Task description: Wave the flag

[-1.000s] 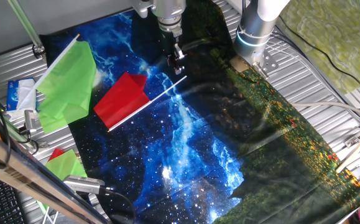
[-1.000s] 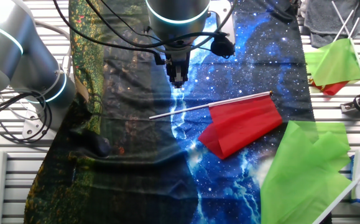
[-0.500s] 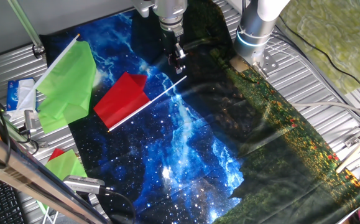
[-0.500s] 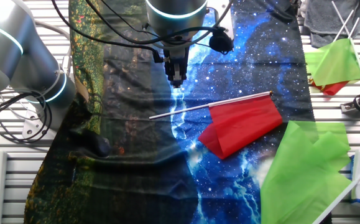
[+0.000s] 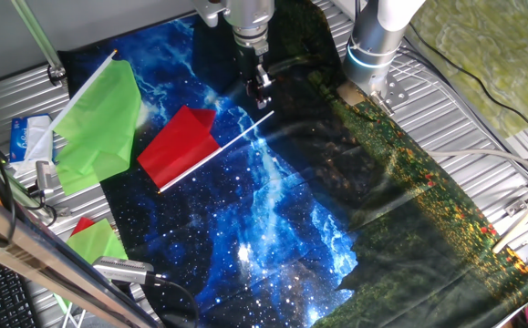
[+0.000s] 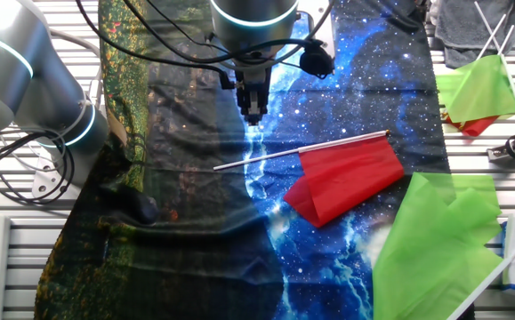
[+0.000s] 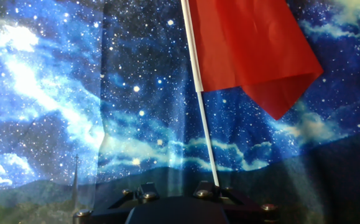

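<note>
We saw almost no change over last second: end effector [image 6: 253,114] hovered above stick's free end, flag [image 6: 346,178] untouched on tabletop. Finger state: partly open. Grasp pending.

I can read no text, label, brand, number or sign on anything in my three views here.

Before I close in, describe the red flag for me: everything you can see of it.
The red flag is a plain bright red sheet, thin, with one corner folded over, on a thin white stick. It lies flat on the starry blue cloth, untouched. The gripper hangs above the stick's bare end.
</note>
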Controlling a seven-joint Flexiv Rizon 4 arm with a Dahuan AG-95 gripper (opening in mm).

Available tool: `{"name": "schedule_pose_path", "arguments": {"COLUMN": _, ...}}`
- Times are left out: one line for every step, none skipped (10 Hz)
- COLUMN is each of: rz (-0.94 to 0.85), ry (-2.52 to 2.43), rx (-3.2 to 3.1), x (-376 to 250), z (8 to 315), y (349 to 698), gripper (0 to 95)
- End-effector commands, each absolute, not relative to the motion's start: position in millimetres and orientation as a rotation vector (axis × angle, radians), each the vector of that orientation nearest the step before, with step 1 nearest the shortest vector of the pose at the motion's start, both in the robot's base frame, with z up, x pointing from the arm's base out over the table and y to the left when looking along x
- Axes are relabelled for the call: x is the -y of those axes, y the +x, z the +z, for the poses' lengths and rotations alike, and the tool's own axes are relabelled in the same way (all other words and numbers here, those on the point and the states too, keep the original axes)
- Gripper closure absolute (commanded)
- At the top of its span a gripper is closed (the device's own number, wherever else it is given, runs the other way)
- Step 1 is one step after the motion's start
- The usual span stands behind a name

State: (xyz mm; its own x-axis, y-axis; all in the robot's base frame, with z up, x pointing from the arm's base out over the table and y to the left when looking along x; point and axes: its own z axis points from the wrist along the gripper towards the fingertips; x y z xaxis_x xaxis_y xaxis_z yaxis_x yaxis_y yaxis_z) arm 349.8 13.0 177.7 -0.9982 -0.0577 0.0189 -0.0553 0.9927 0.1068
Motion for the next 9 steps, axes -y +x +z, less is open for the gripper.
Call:
{"name": "schedule_pose_path", "arguments": {"rz": -0.165, "ry": 0.078, "rx": 3.108, "x": -13.0, "z": 177.7, "y": 349.8, "gripper": 76.0}}
{"name": "schedule_pose_path", "arguments": {"rz": -0.164, "ry": 0.068, "rx": 3.104, "x": -13.0, "z": 177.7, "y": 349.8, "gripper": 76.0}}
{"name": "schedule_pose_path", "arguments": {"rz": -0.164, "ry": 0.066, "rx": 3.103, "x": -13.0, "z": 177.7, "y": 349.8, "gripper": 76.0}}
{"name": "schedule_pose_path", "arguments": {"rz": -0.164, "ry": 0.064, "rx": 3.104, "x": -13.0, "z": 177.7, "y": 349.8, "gripper": 76.0}}
{"name": "schedule_pose_path", "arguments": {"rz": -0.164, "ry": 0.066, "rx": 3.104, "x": -13.0, "z": 177.7, "y": 349.8, "gripper": 76.0}}
{"name": "schedule_pose_path", "arguments": {"rz": -0.164, "ry": 0.067, "rx": 3.103, "x": -13.1, "z": 177.6, "y": 349.8, "gripper": 76.0}}
{"name": "schedule_pose_path", "arguments": {"rz": -0.165, "ry": 0.060, "rx": 3.104, "x": -13.2, "z": 177.4, "y": 349.8, "gripper": 76.0}}
{"name": "schedule_pose_path", "arguments": {"rz": -0.165, "ry": 0.058, "rx": 3.105, "x": -13.2, "z": 177.6, "y": 349.8, "gripper": 95.0}}
{"name": "schedule_pose_path", "arguments": {"rz": -0.166, "ry": 0.055, "rx": 3.106, "x": -13.1, "z": 177.5, "y": 349.8, "gripper": 95.0}}
